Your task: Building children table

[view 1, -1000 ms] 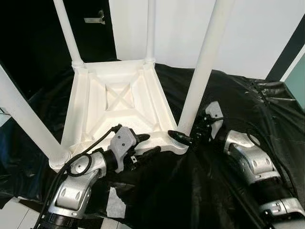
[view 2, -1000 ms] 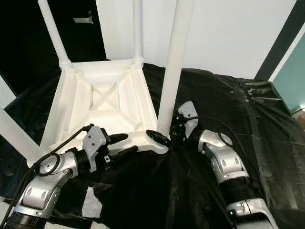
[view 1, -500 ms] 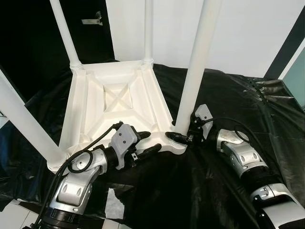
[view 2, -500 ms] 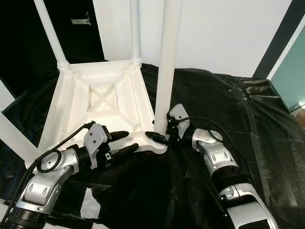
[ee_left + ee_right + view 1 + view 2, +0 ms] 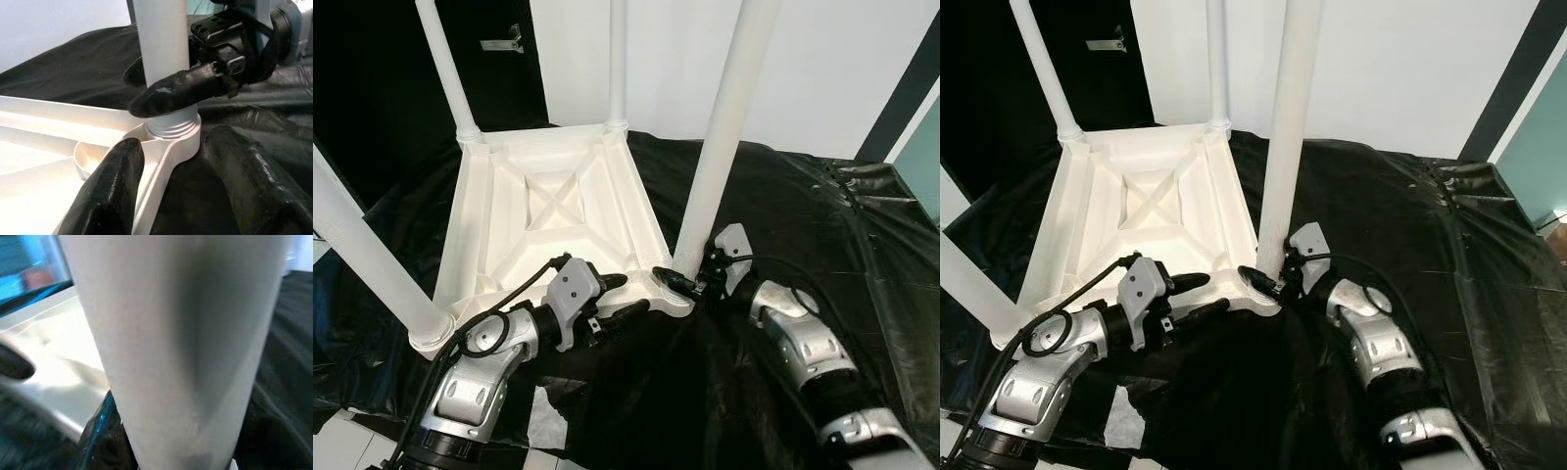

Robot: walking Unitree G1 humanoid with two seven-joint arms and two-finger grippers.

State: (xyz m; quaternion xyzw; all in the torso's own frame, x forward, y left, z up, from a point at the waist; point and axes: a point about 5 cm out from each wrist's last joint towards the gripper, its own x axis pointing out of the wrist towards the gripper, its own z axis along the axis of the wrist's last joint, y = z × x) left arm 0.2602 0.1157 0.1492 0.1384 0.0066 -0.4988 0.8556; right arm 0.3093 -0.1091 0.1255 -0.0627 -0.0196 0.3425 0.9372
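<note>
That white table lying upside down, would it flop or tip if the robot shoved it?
The table looks like rigid ribbed plastic, so probably stiff and light. Resting flat on the black sheet, it would likely slide rather than tip, though its tall legs give leverage.

Both arms: silver cast-metal segments, rounded, with circular joint housings and dark seams. Left arm [image 5: 475, 377] carries a looped black cable at the elbow joint and a grey angular wrist block. Right arm [image 5: 803, 343] has a thin black cable along its forearm, a white lower segment. Each claw, left claw [image 5: 619, 297], right claw [image 5: 677, 281]: two long glossy black fingers.
</note>
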